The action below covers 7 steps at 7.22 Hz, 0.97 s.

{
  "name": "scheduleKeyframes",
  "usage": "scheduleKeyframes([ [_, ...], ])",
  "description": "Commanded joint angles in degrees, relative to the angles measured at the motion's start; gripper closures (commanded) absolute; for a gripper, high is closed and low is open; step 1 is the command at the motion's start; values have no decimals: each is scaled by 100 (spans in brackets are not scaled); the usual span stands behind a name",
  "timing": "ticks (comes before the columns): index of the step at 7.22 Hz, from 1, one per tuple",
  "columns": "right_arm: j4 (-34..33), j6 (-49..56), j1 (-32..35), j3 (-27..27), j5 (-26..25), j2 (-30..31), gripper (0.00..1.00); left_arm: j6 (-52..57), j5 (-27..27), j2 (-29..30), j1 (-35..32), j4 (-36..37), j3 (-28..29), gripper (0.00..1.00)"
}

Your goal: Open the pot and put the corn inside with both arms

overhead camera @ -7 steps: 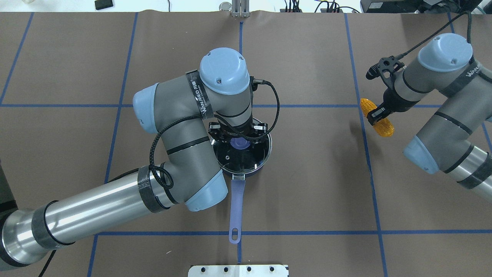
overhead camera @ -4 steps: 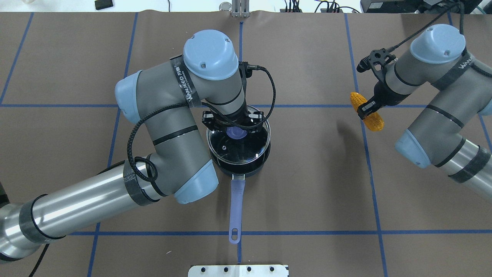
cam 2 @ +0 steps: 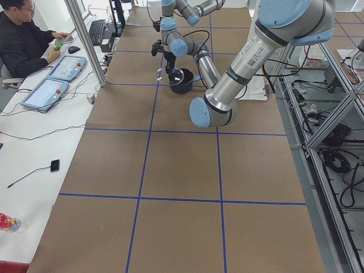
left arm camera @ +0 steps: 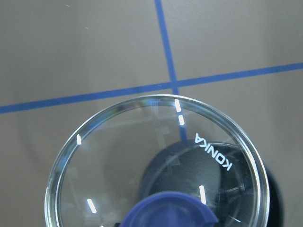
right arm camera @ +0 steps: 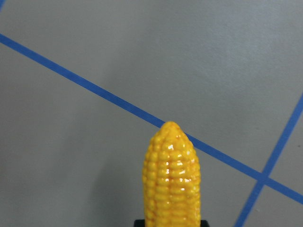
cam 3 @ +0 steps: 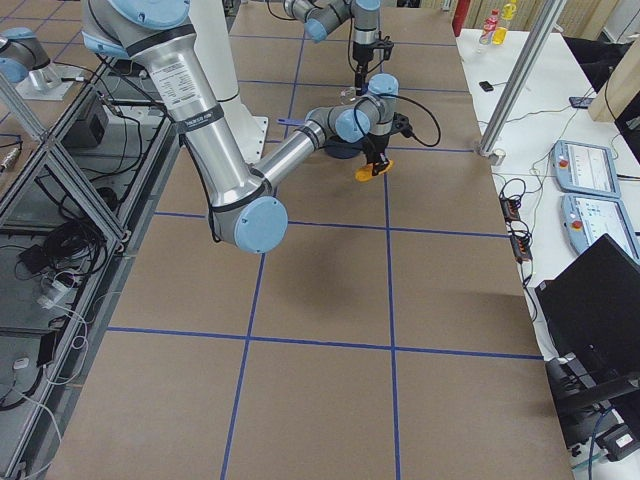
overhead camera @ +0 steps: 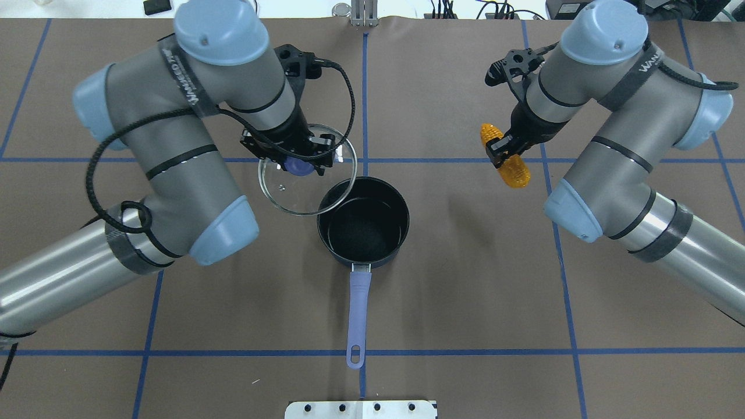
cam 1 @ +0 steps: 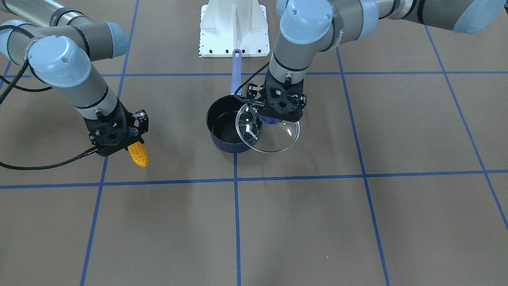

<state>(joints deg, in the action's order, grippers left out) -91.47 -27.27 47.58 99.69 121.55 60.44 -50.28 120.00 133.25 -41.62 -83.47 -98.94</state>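
Observation:
The dark navy pot [overhead camera: 362, 226] stands open at the table's middle, its black inside bare, its lavender handle [overhead camera: 357, 314] pointing toward the robot; it also shows in the front view [cam 1: 228, 127]. My left gripper [overhead camera: 298, 157] is shut on the lavender knob [overhead camera: 299, 167] of the glass lid [overhead camera: 291, 189], held in the air up and left of the pot, overlapping its rim; the lid reads KONKA in the left wrist view [left arm camera: 156, 161]. My right gripper [overhead camera: 502, 152] is shut on the orange-yellow corn [overhead camera: 512, 171], held above the table right of the pot [cam 1: 139, 155] [right arm camera: 171, 175].
Brown table cover with blue tape grid lines [overhead camera: 465, 160]. A white base plate [cam 1: 233, 29] sits by the robot behind the pot handle. An operator [cam 2: 25, 48] sits at a side desk with tablets. Cables and devices line the far edge [overhead camera: 454, 9].
My left gripper has lifted the lid off the pot and carried it up and to the left. My right gripper has carried the corn leftward, toward the pot.

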Motion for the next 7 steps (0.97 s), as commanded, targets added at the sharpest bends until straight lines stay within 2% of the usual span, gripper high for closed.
scheduleKeyframes([
  [1, -11, -619, -353, 33, 9, -496, 55, 824, 180, -562, -433, 6, -327, 44],
  [2, -2, -978, -589, 42, 0, -733, 55, 1210, 408, -799, -661, -2, -406, 44],
  [5, -2, -1096, -1021, 33, -9, -1164, 55, 2597, 454, -1668, -1144, -99, -504, 45],
  [7, 68, -1087, -1119, -37, -18, -1297, 55, 3119, 463, -2266, -1374, -649, -434, 46],
])
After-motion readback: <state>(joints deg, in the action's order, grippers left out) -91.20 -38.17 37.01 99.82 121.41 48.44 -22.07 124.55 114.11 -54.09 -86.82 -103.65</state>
